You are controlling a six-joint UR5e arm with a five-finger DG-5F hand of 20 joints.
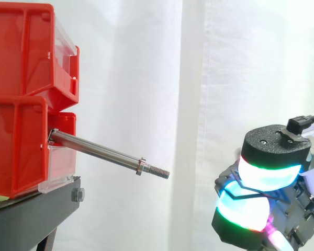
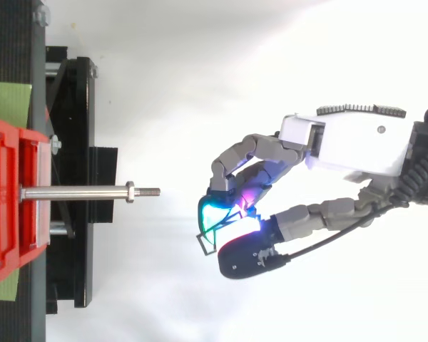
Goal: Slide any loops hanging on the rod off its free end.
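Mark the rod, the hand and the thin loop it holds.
rod (image 1: 102, 150), side view, middle of the bare shaft.
hand (image 2: 353, 146), top view, white housing at the palm.
thin dark loop (image 2: 201, 242), top view, the corner sticking out past the pinching fingertips.

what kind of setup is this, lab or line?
Looks like a lab test cell, not a production line: white curtain backdrop, red bins on a black stand with a bare rod, and a robot hand pinching a thin loop.

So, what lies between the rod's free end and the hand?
Nothing: both views show a bare gap between the rod tip and the hand, which pinches a thin dark loop.
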